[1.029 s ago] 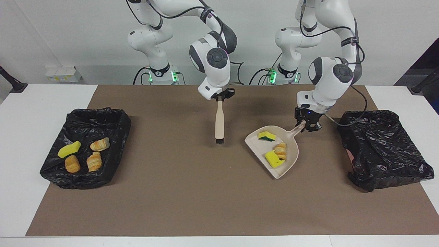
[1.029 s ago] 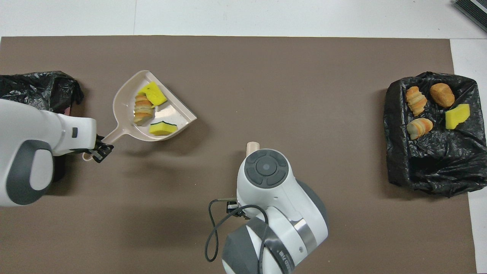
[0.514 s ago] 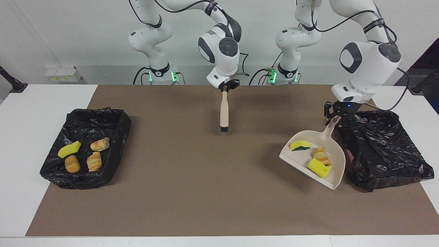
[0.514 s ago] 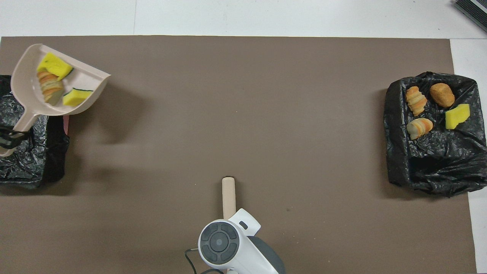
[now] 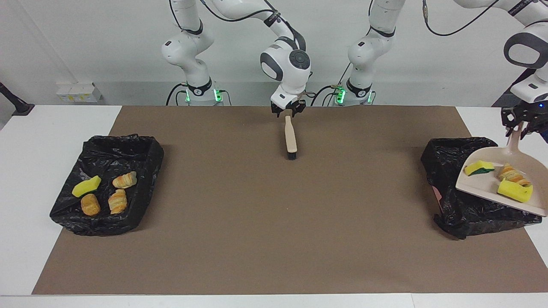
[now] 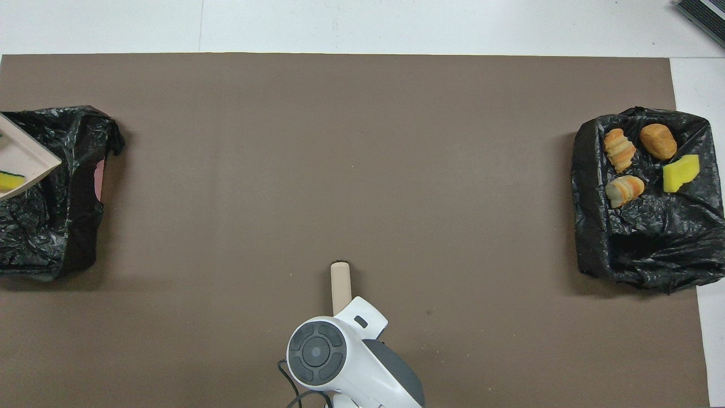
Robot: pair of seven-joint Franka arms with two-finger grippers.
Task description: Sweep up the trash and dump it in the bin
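Note:
My left gripper (image 5: pixel 519 122) is shut on the handle of the beige dustpan (image 5: pixel 483 182), which hangs tilted over the black-lined bin (image 5: pixel 445 171) at the left arm's end of the table. The pan carries trash: a yellow-and-green sponge (image 5: pixel 478 167), a croissant piece (image 5: pixel 511 174) and a yellow sponge (image 5: pixel 515 191). In the overhead view only the dustpan's corner (image 6: pixel 25 158) shows over that bin (image 6: pixel 73 226). The right gripper (image 5: pixel 289 110) stands open over the handle end of the beige brush (image 5: pixel 291 139), whose bristles point away from the robots.
A second black-lined bin (image 5: pixel 128 145) sits at the right arm's end of the brown mat. It holds a yellow sponge (image 5: pixel 87 185), two croissant pieces (image 5: pixel 124 180) and a bread piece (image 5: pixel 90 204). White table borders the mat.
The left arm swung the loaded dustpan up and over the bin at its end. The right arm drew the brush back toward the robots, and its fingers opened.

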